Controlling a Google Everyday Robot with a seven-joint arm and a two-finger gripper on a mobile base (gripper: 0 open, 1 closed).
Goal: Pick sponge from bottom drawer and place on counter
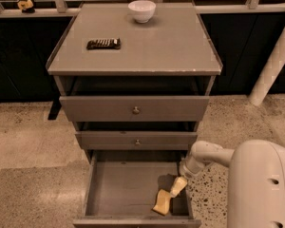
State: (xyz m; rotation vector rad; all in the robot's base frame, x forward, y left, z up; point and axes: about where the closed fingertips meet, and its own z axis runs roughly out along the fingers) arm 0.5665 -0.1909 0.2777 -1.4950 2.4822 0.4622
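Observation:
The yellow sponge (162, 202) lies in the front right corner of the open bottom drawer (118, 189), a plain grey box. My gripper (177, 187) reaches down into the drawer from the right, its pale fingertips just above and right of the sponge, close to touching it. The white arm comes in from the lower right. The counter (147, 46) is the flat grey top of the cabinet, far above the gripper.
A white bowl (142, 10) stands at the back of the counter and a dark bar with pale markings (103, 43) lies at its left. Two shallower knobbed drawers (135, 109) sit partly open above the bottom drawer. A white post (275, 61) stands at the right.

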